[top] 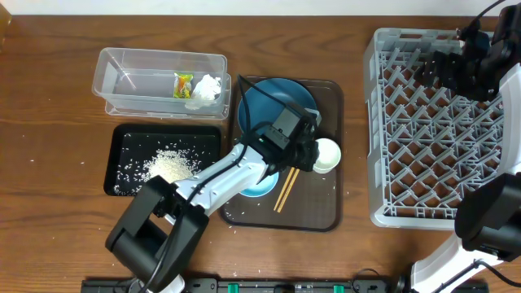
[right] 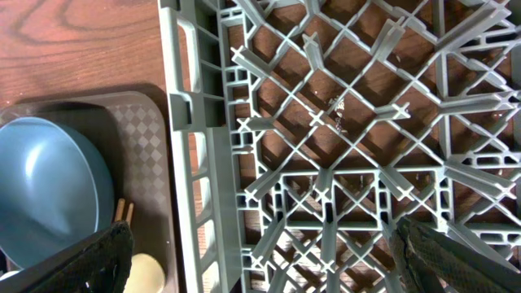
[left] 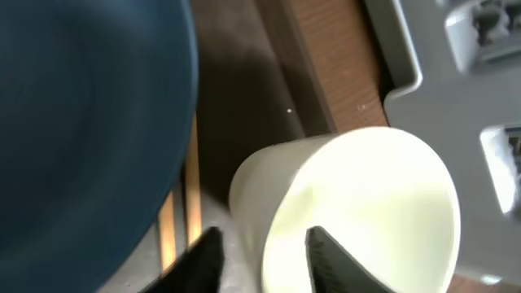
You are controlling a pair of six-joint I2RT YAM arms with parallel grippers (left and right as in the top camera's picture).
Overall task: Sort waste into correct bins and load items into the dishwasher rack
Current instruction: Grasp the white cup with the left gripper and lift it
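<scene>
Straddling the white cup's (left: 350,203) wall with the left claw (left: 256,248) on the brown tray (top: 313,203), right of the blue plate (top: 273,102); not showing whether clenched. Hovering the right claw (right: 269,268), released and empty, over the dishwasher rack's (top: 431,146) far side.

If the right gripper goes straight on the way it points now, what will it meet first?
Most likely the grey dishwasher rack: the right gripper points down at its lattice of pegs, jaws open, with nothing in between. Depth is unclear.
</scene>
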